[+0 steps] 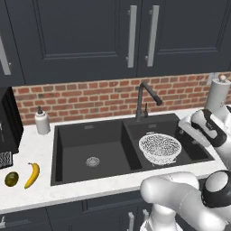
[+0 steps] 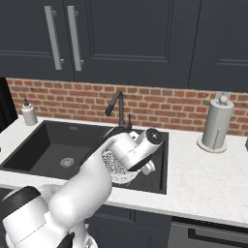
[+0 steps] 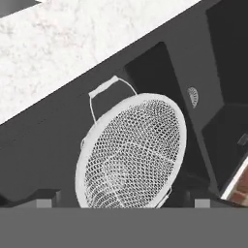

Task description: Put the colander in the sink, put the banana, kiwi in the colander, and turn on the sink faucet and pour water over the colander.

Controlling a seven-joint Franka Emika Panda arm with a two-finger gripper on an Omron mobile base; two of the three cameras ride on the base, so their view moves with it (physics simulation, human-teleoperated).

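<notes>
While the colander (image 1: 160,147) sits in the smaller basin of the sink (image 1: 85,135), the jaws hang spread above it; banana (image 1: 32,175) and kiwi (image 1: 11,178) wait on the tabletop (image 1: 27,198); both look light, the kiwi likely slippery; grip the banana mid-curve.

Glossy white rounded arm (image 1: 180,198) segments; dark grey joint bands; round grey end caps

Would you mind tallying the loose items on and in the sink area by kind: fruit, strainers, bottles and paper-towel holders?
Fruit: 2, the banana and the kiwi
Strainers: 1, the colander
Bottles: 1, the soap dispenser
Paper-towel holders: 1, the paper towel holder
Total: 5
</notes>
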